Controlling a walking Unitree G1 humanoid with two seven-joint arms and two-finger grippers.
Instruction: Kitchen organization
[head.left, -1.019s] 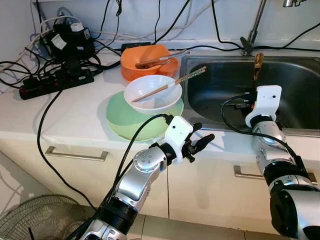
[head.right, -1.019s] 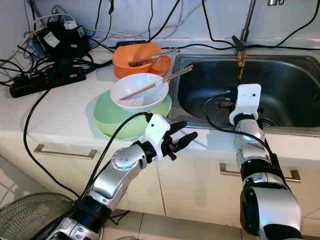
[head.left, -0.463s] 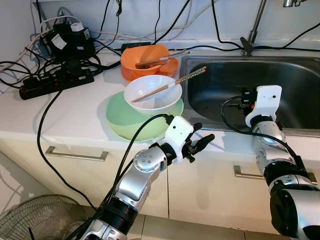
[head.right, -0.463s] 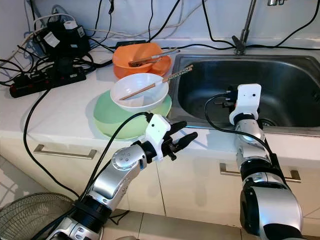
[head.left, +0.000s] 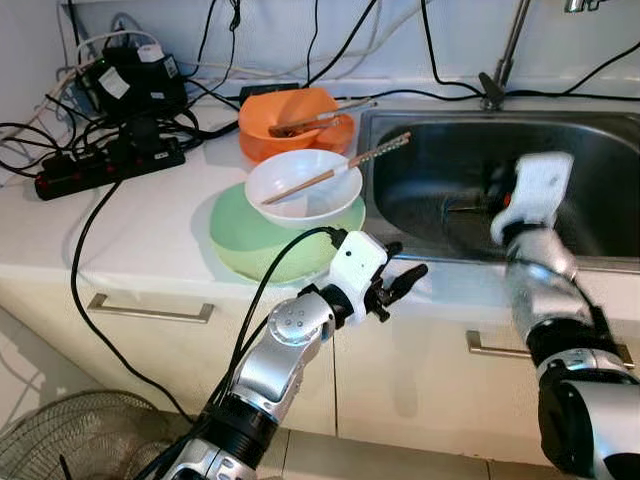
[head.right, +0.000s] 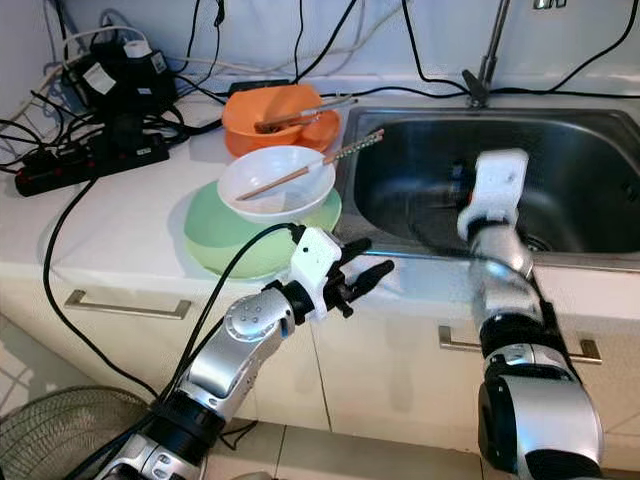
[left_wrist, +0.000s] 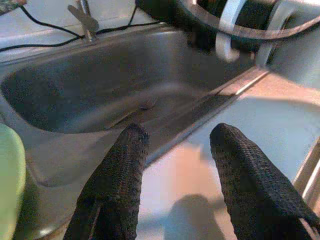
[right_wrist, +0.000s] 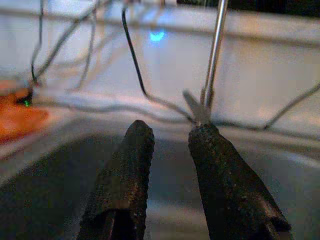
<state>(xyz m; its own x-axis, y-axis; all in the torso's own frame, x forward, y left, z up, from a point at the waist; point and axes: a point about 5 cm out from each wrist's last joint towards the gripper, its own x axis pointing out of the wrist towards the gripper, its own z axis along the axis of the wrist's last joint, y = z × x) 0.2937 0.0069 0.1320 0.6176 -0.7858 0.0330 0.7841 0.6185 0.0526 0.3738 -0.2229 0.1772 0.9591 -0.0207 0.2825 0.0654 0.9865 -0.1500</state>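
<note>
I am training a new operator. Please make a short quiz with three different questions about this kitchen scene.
1. True or false: the white bowl sits on the green plate.
2. Which holds nothing between its fingers? A) left tool B) right tool C) both
3. Fill in: the chopsticks rest in the ____ bowl.

Key: 1 true; 2 C; 3 white.

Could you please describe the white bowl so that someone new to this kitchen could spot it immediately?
Start at the steel sink and look at the counter just left of it. There a green plate carries the white bowl. Unlike the orange bowl behind it, it holds chopsticks that jut over the sink.
</note>
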